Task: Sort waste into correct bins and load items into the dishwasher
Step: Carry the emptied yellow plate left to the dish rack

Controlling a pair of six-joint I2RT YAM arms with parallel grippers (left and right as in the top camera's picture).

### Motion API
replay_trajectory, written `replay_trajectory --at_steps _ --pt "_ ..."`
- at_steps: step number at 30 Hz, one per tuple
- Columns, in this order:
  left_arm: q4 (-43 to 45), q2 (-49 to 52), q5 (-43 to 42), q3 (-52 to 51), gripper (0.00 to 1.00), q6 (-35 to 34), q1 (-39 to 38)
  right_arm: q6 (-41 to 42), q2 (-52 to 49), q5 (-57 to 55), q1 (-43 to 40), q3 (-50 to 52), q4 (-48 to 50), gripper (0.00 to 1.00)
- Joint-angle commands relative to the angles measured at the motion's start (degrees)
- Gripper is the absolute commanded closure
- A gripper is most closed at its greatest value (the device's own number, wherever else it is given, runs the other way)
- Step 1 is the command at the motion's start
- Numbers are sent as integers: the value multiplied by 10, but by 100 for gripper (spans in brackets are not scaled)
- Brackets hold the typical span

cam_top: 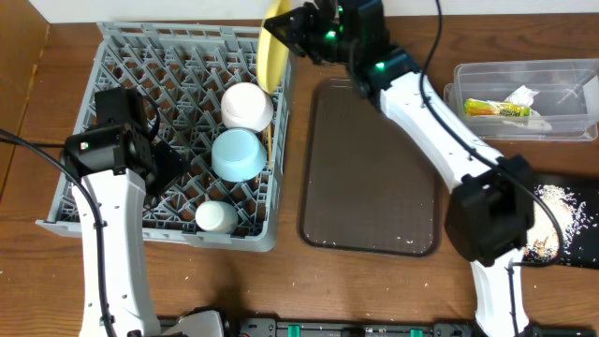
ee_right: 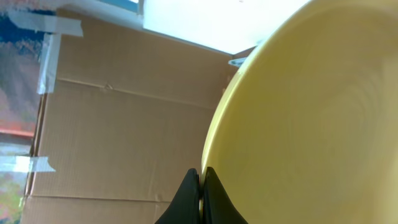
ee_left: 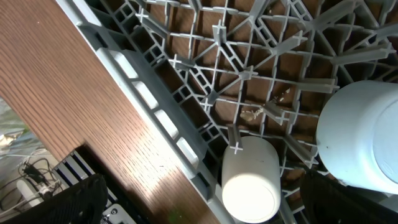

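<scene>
Two arms are at work. The right gripper (ee_right: 200,179) is pinched tight on the rim of the round yellow plate (cam_top: 272,51). It holds the plate on edge over the far right corner of the large square grey plastic dish rack (cam_top: 178,36). Nearer the robot than this gripper, along the rack's right side, sit the white bowl (cam_top: 246,106), the light blue bowl (cam_top: 237,153) and the small white cup (cam_top: 216,217), in that order. To this gripper's right, on the table (cam_top: 374,281), lies the dark brown serving tray (cam_top: 370,168). Farther right is the clear rectangular plastic tub (cam_top: 524,67), which holds the green-and-yellow snack wrapper (cam_top: 498,109) and the crumpled white tissue (cam_top: 522,95). The flat black rectangular bin (cam_top: 585,234), with pale food crumbs (cam_top: 562,198) in it, lies right of this arm's base.

The left gripper (cam_top: 157,154) has its jaws wide apart and holds nothing. It hovers over the rack's left half. The blue bowl is to its right, and the cup is to its right and nearer the robot.
</scene>
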State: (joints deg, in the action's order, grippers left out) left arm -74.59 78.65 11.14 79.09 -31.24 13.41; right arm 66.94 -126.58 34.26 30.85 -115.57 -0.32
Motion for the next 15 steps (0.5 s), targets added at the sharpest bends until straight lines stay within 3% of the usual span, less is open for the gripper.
replay_trajectory --at_steps 1,12,14,15 --pt "-2 0 9 2 0 5 2 -19 -8 -18 21 -29 -17 99" --pt "-2 0 9 2 0 5 2 -45 -10 -57 37 -29 -153 99" --pt "-2 0 9 2 0 5 2 -53 -10 -57 42 -29 -163 91" --pt "-2 0 9 2 0 5 2 -64 -10 -57 48 -29 -163 70"
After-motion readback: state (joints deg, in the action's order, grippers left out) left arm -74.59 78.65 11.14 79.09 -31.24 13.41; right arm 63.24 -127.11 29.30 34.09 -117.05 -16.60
